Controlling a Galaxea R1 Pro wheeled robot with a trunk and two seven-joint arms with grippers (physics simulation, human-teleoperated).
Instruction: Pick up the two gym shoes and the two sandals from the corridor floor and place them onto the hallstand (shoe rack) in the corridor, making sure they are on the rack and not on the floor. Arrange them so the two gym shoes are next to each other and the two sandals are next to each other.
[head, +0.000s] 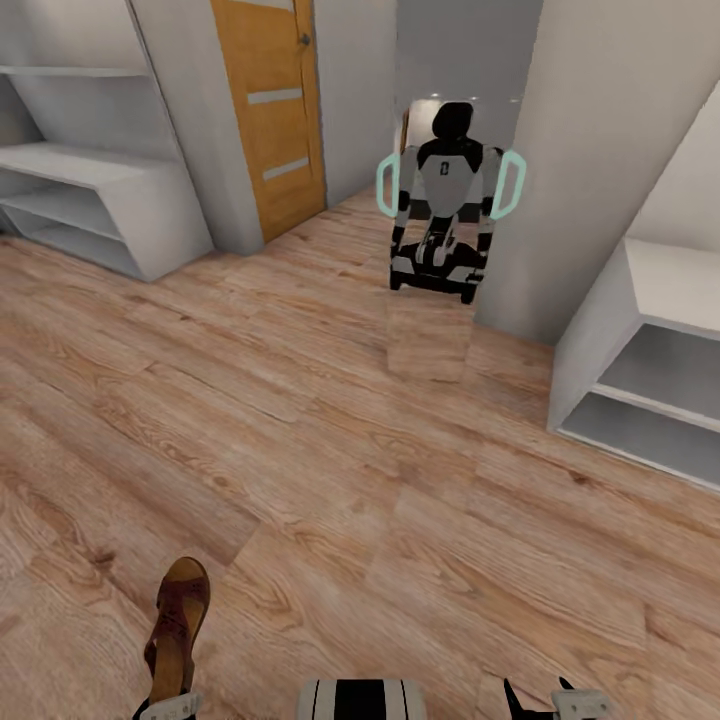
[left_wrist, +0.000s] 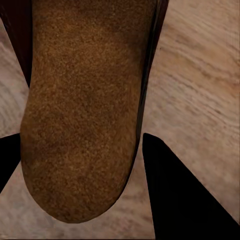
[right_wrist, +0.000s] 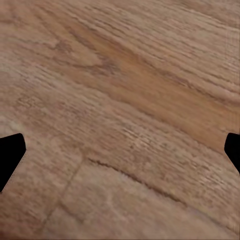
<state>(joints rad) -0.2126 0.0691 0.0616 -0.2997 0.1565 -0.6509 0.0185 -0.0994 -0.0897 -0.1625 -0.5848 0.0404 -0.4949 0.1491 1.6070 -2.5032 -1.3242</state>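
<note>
In your head view, the light brown wood-plank corridor floor (head: 330, 450) spreads out ahead of you. At the lower left edge, one flat brown leather sandal with a tan footbed and wide brown strap (head: 177, 625) points away from you, its heel end at your left gripper (head: 165, 708), whose pale tip just shows at the frame's bottom. Your right gripper (head: 560, 700) peeks in at the lower right, over bare planks. The wide pale grey-white hallstand with open shelves (head: 95, 200) stands well away at the upper left, beside an orange wooden door (head: 272, 110). Ahead, a tall mirror panel (head: 445, 180) shows a black-and-white robot, and a second pale grey-white shelf unit (head: 640, 370) sits at the right.

In your left wrist view, the sandal's tan suede-like footbed (left_wrist: 85, 110) lies between the two dark fingers (left_wrist: 185, 200), its rounded end close to the camera. The fingers sit narrow against its sides, gripping the sandal above the floor planks (left_wrist: 200, 75).

In your right wrist view, both dark fingers (right_wrist: 10, 157) show at the outer edges, spread wide, with wood grain (right_wrist: 125, 115) between them.
</note>
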